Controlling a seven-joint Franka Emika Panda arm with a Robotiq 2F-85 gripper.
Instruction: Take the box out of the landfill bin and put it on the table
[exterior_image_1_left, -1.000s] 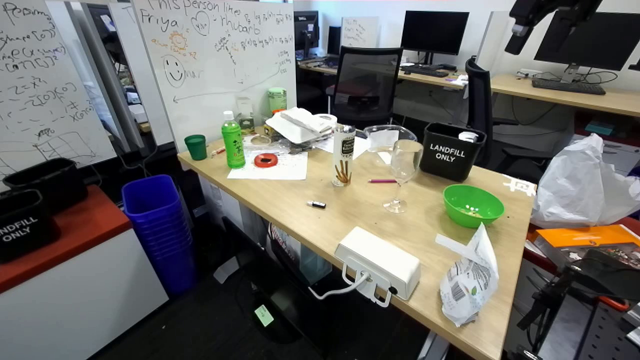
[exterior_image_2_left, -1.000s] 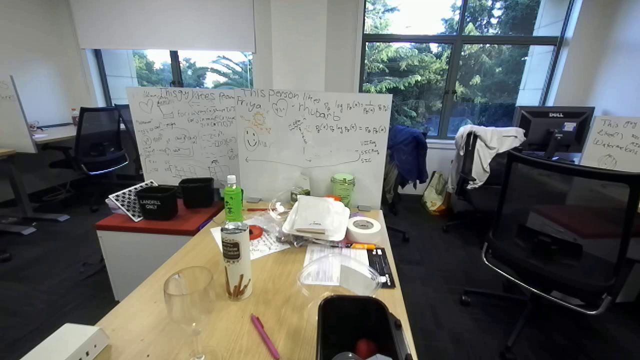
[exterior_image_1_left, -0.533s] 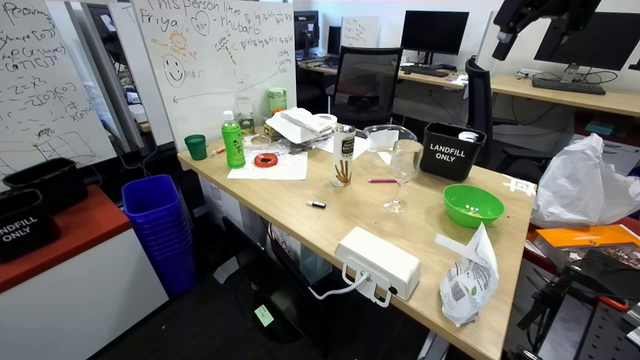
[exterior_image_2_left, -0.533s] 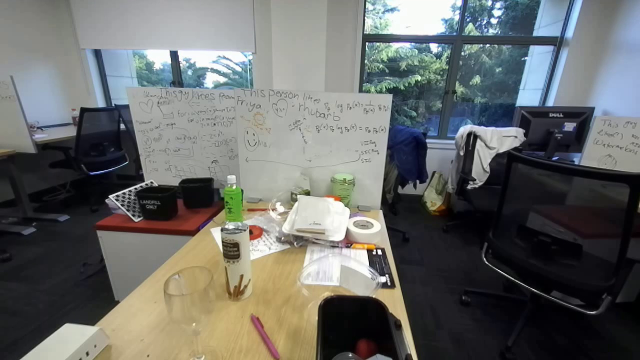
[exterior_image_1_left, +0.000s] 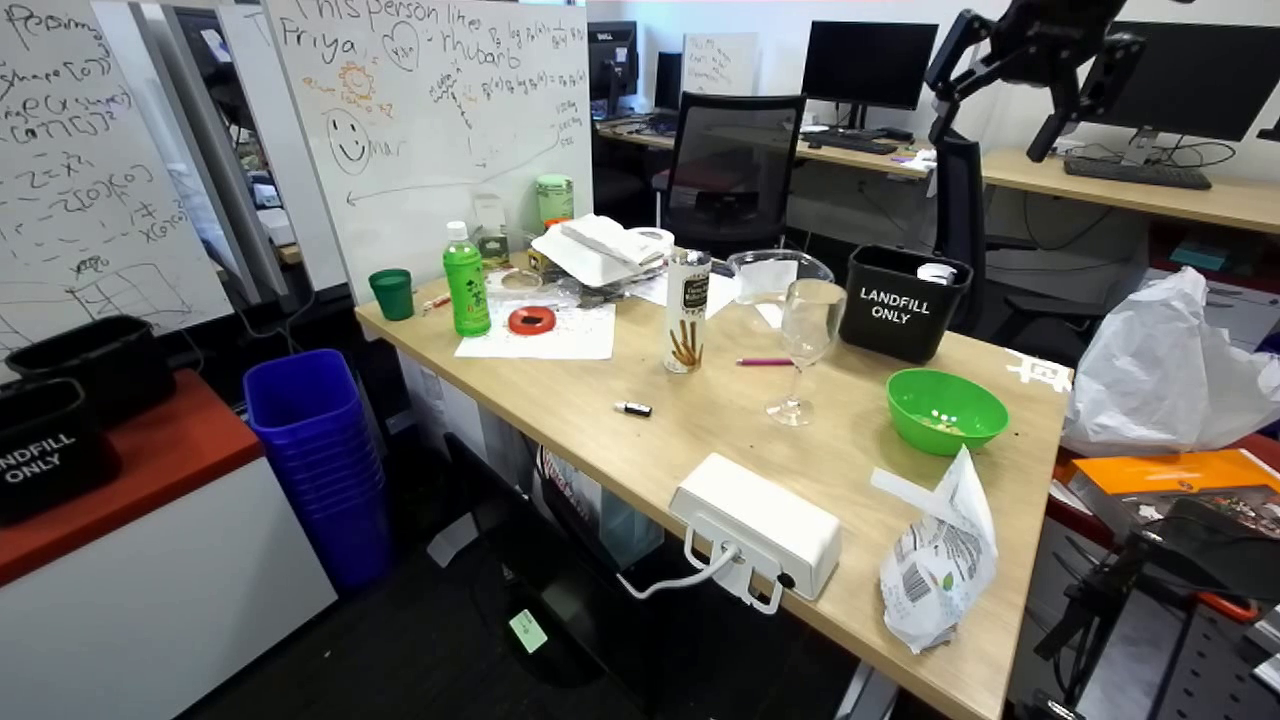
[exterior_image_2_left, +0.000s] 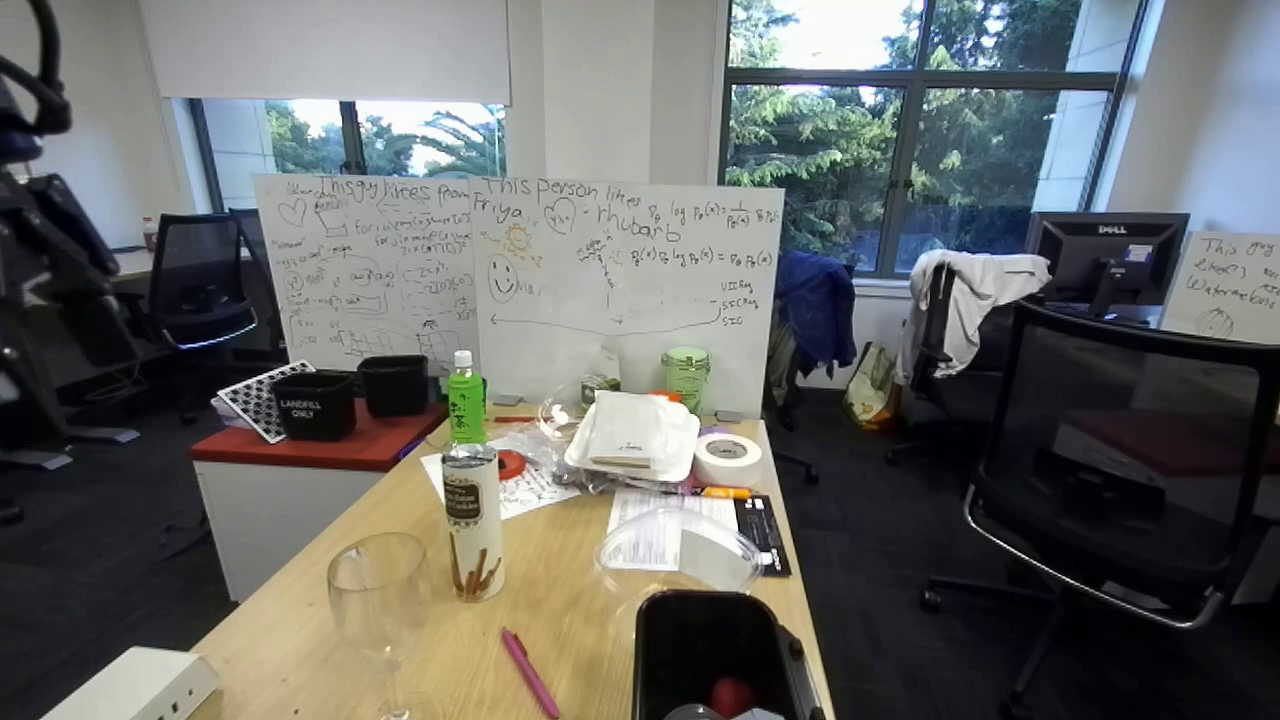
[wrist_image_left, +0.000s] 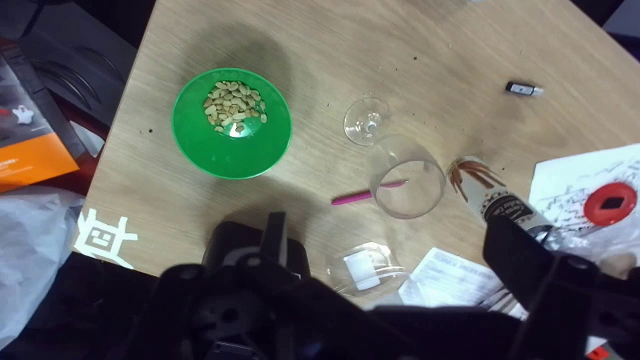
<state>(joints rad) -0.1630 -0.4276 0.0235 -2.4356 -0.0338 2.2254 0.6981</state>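
The black landfill bin (exterior_image_1_left: 890, 312) stands on the pale wood table (exterior_image_1_left: 850, 455). A white round-topped item (exterior_image_1_left: 936, 273) shows at its mouth in an exterior view. In an exterior view its open top (exterior_image_2_left: 705, 605) shows a red item (exterior_image_2_left: 731, 694) and greyish things inside. I cannot make out a box; it is hidden or not recognisable. My gripper (exterior_image_1_left: 993, 132) is open and empty, high above and behind the bin in that view. In the wrist view my open fingers (wrist_image_left: 390, 232) spread wide over the table, and the left finger partly covers the bin (wrist_image_left: 295, 248).
A green bowl (exterior_image_1_left: 945, 425) of nuts and a wine glass (exterior_image_1_left: 790, 412) stand near the bin. A clear plastic lid (wrist_image_left: 362, 270), pink pen (exterior_image_1_left: 764, 361), tall canister (exterior_image_1_left: 686, 315), white pouch (exterior_image_1_left: 935, 590) and white power box (exterior_image_1_left: 757, 520) are on the table. Another labelled bin (exterior_image_1_left: 45, 450) sits on the red-topped cabinet.
My gripper has come down and left in an exterior view, and both fingers now show spread apart. Part of it has entered at the left edge of an exterior view. The objects have not moved.
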